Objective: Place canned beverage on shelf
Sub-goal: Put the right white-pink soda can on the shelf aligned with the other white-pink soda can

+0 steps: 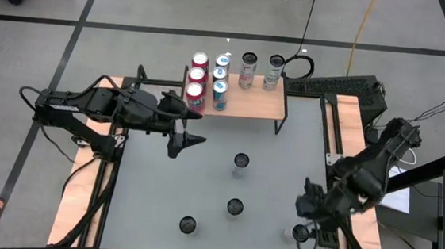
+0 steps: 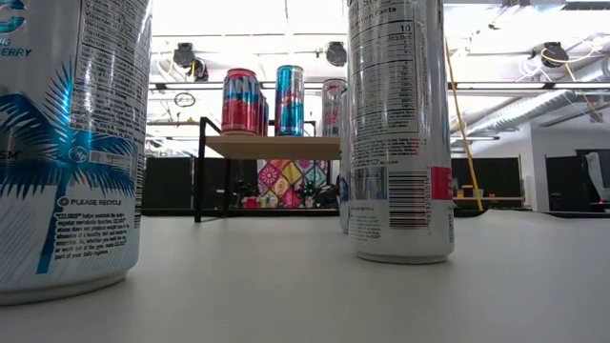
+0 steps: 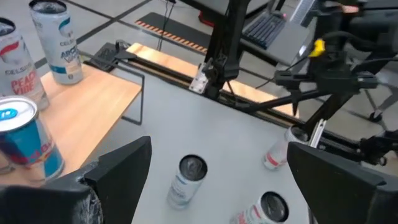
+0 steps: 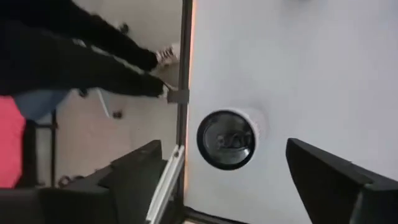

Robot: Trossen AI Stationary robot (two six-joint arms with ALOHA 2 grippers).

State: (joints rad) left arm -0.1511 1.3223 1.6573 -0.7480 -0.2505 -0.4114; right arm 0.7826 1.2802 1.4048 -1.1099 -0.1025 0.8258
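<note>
Still, our right tool [image 1: 308,213] hangs wide open and empty over the can [image 1: 301,233] beside the counter [image 1: 282,177] edge, so a clumsy descent could knock it off.

Grey floor [image 1: 136,6] with dark seams; bright ceiling lights [image 2: 286,14] overhead.

Left gripper [image 1: 193,128] jaws wide apart; right gripper [image 1: 305,213] jaws spread.

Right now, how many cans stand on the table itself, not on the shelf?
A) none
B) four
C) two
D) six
B: the high view shows four cans on the grey table, at and, while the others stand on the shelf.
</note>
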